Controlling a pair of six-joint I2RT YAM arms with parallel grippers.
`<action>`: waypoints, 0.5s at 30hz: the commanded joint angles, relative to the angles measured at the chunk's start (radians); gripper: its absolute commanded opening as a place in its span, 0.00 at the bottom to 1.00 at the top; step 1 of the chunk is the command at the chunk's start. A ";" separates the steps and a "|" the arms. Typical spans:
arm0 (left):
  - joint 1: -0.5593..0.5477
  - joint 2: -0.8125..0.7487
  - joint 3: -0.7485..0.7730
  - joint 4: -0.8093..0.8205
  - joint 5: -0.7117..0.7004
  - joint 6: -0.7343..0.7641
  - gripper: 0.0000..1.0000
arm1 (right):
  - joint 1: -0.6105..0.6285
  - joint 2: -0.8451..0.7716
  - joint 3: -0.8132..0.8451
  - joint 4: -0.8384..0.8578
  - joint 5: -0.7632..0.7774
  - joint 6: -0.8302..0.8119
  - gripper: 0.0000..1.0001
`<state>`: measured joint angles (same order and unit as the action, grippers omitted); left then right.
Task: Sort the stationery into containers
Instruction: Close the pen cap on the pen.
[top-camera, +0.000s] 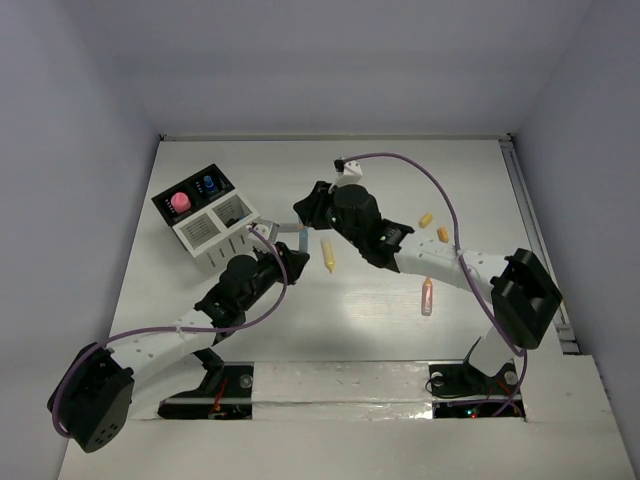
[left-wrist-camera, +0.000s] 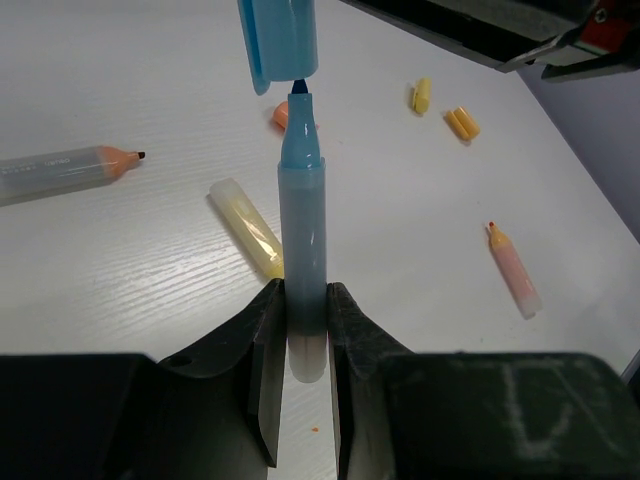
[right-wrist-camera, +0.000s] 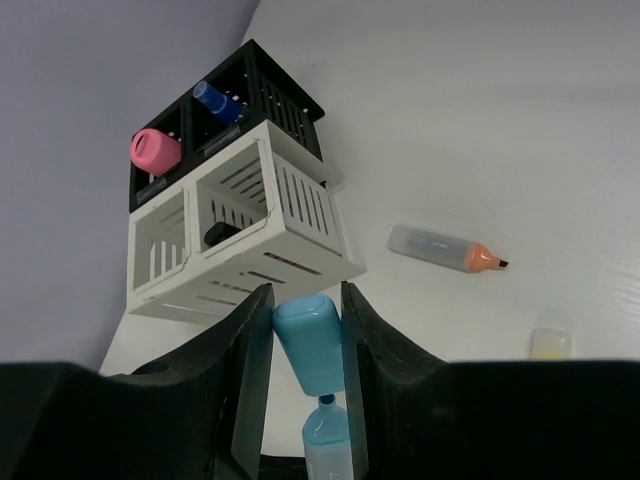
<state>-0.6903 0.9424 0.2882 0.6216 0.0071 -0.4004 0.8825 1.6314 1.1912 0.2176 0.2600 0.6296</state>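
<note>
My left gripper (left-wrist-camera: 303, 300) is shut on the lower end of a light blue highlighter (left-wrist-camera: 302, 230), which stands with its bare tip pointing away. My right gripper (right-wrist-camera: 306, 300) is shut on the matching light blue cap (right-wrist-camera: 310, 340). The cap's mouth sits just over the tip, slightly tilted. In the top view the two grippers meet at mid-table (top-camera: 290, 235), right of the containers (top-camera: 190, 235). That organizer (right-wrist-camera: 300, 215) holds a pink item (right-wrist-camera: 153, 150), a blue-capped bottle (right-wrist-camera: 218, 102) and a black piece (right-wrist-camera: 220, 233).
Loose on the table lie a yellow highlighter (left-wrist-camera: 245, 225), an uncapped orange-tipped highlighter (left-wrist-camera: 60, 170), a pinkish highlighter (left-wrist-camera: 515, 272), a yellow cap (left-wrist-camera: 421, 95) and an orange cap (left-wrist-camera: 462, 122). The organizer stands at the far left near the wall.
</note>
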 joint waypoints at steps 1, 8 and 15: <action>-0.005 -0.019 0.034 0.015 -0.038 -0.009 0.00 | 0.019 -0.016 0.005 0.066 0.024 0.012 0.12; -0.005 -0.030 0.037 0.006 -0.062 -0.017 0.00 | 0.029 -0.015 0.001 0.074 0.022 0.015 0.12; -0.005 -0.050 0.028 0.013 -0.068 -0.021 0.00 | 0.029 -0.007 -0.005 0.080 0.022 0.024 0.12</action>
<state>-0.6922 0.9215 0.2882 0.5934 -0.0444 -0.4107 0.9012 1.6314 1.1881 0.2272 0.2596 0.6411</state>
